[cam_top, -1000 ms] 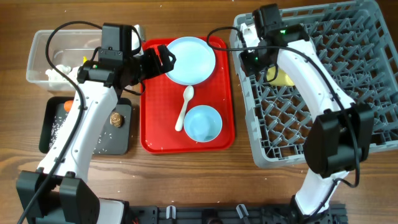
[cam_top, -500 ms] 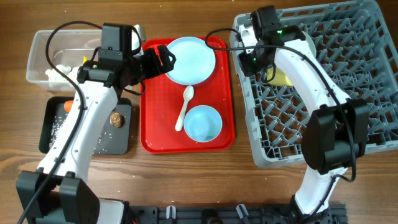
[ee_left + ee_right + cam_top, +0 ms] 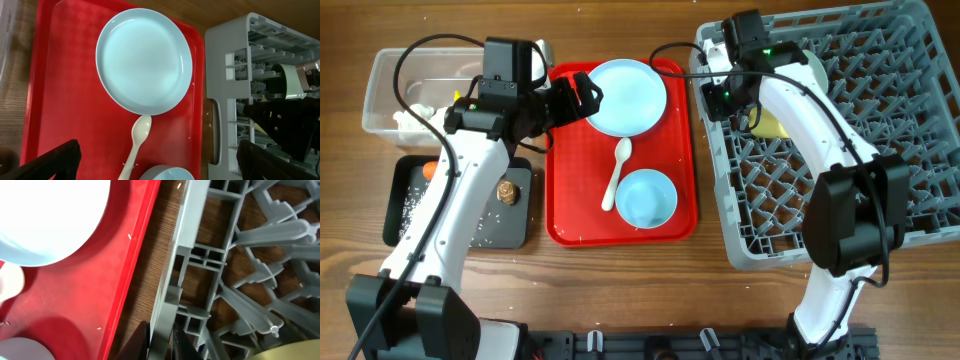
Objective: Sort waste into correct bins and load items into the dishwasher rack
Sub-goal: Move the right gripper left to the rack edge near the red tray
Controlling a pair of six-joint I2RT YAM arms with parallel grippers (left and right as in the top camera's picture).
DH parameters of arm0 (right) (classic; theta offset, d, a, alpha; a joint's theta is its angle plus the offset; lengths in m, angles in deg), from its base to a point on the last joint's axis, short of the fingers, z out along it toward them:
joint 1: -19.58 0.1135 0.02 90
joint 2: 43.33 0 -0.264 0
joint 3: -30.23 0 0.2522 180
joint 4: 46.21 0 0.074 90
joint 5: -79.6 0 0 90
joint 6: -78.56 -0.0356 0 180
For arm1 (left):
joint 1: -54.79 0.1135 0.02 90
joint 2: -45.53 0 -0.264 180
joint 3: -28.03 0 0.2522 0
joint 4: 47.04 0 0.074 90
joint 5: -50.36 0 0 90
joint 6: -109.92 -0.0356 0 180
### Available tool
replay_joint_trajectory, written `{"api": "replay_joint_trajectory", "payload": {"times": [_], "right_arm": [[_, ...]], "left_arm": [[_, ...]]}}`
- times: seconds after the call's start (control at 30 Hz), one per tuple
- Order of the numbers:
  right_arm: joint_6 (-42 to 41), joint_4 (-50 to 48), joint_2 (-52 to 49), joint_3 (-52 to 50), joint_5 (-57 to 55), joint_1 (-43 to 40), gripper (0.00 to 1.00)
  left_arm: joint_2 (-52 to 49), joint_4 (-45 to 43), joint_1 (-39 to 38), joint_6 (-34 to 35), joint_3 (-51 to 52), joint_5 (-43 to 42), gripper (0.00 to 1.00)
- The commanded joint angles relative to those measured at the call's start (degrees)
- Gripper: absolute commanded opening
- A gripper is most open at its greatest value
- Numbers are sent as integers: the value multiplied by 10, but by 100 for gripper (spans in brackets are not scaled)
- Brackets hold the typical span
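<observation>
Left gripper (image 3: pixel 582 95) is spread wide open with nothing in it, hanging over the red tray (image 3: pixel 565 215) at the 9 o'clock rim of the round light-blue plate (image 3: pixel 625 97). My guess is it's lined up there because the rim is the only part of a flat plate a 2-finger jaw can get onto.

At the plate's 6 o'clock the white plastic spoon (image 3: pixel 617 175) lies bowl-up, and past its handle at 5 o'clock is the light-blue bowl (image 3: pixel 646 198). That's 3 dishes not yet loaded.

Right gripper (image 3: pixel 161 342) has 1 finger on each side of the 9 o'clock wall of the dishwasher rack (image 3: pixel 910 70), up near its 10 o'clock corner. The gap is tight on the wall, but I can't tell whether it's really pinching or just straddling. It could be steadying the rack, but that's a guess.

Inside the rack, the small yellow cup (image 3: pixel 775 127) sits just off that arm, and the pale green bowl (image 3: pixel 291 86) stands on edge between pegs.

Waste looks sorted: tissues (image 3: pixel 410 115) in the clear tub (image 3: pixel 380 70); carrot (image 3: pixel 428 170), rice (image 3: pixel 415 205) and brown lump (image 3: pixel 506 190) in the black tray (image 3: pixel 515 228).
</observation>
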Motion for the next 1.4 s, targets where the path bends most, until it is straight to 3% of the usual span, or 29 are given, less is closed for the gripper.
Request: {"api": "replay_joint_trajectory", "payload": {"times": [0.0,0.63,0.7,0.97,1.0,1.07,1.1,1.37], "right_arm": [[6,-21,-10,0,12,1,9],[-13,-98,-10,0,12,1,9],[-13,-96,-10,0,11,1,16],[-8,-97,0,1,10,1,23],[-8,-99,4,1,10,1,26],[-8,-102,11,2,9,1,46],[-6,-104,16,2,8,1,51],[-26,-91,80,14,28,1,53]], "left_arm": [[6,-2,2,-3,-13,3,100],[6,-2,2,-3,-13,3,100],[6,-2,2,-3,-13,3,100],[6,-2,2,-3,-13,3,100],[6,-2,2,-3,-13,3,100],[6,-2,2,-3,-13,3,100],[6,-2,2,-3,-13,3,100],[6,-2,2,-3,-13,3,100]]}}
